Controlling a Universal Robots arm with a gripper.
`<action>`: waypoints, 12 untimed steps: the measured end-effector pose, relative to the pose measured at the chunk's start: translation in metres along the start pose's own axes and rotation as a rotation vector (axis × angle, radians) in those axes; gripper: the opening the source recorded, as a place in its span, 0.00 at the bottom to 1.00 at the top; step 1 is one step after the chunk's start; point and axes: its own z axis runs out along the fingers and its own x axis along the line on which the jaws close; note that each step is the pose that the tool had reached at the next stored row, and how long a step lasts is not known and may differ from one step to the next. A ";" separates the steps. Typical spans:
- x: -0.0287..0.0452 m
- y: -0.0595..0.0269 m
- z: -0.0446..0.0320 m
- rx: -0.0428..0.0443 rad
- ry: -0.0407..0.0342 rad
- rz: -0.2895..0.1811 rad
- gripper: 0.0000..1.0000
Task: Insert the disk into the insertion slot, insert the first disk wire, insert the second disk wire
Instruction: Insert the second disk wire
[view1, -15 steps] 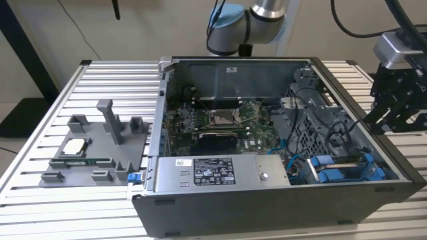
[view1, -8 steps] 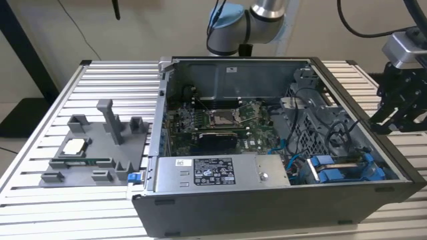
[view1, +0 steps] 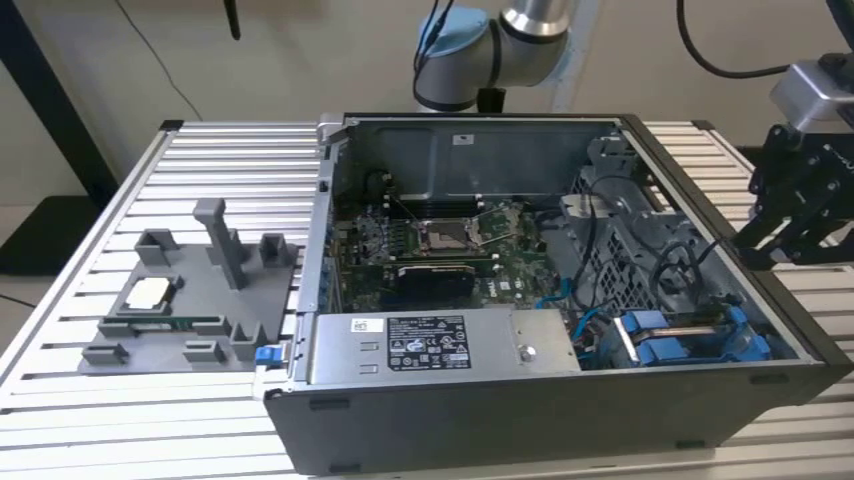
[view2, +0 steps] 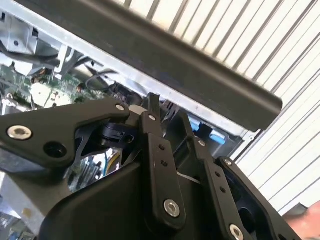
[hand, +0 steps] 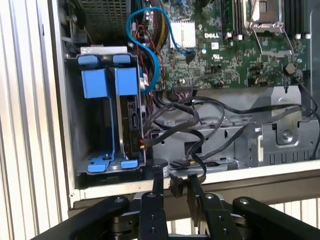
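Hanging just outside the open computer case (view1: 534, 405), by the wall on the exterior view's right, the gripper (view1: 763, 250) is about level with that wall's upper rim. In both wrist views the gripper (hand: 174, 182) (view2: 167, 114) looks over the rim into the case. Its black fingers (hand: 157, 192) stand a little apart with a narrow gap between them. In the first wrist view a black plug (hand: 176, 186) shows in that gap, and I cannot tell whether it touches them.

The case lies on a ribbed metal table (view1: 227, 150) with its inside open upward. The slot (hand: 112, 130) is a grey bay with blue rails, set in the corner of the case nearest the gripper. The disk (hand: 133, 125) stands edge-on in the half of the bay nearer the motherboard (hand: 225, 50). Only its dark edge shows between the blue rails, and the other half is dark and hollow.

A blue cable (hand: 158, 62) loops over the motherboard and ends just beside the disk. Black cables (hand: 200, 120) run towards the same side of the bay. I cannot tell whether any of them is plugged in.

In the exterior view a grey power box (view1: 427, 340) with a sticker sits along the near wall, beside the bay. A grey holder (view1: 200, 300) with small parts lies on the table at the exterior view's left of the case. The arm (view1: 521, 30) rises behind the case.
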 end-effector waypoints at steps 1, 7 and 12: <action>0.0000 -0.0005 0.0001 -0.0175 0.0017 0.003 0.33; 0.0001 -0.0020 0.0019 -0.0402 -0.0163 0.005 0.33; -0.0004 -0.0076 0.0020 -0.0447 -0.0661 0.003 0.24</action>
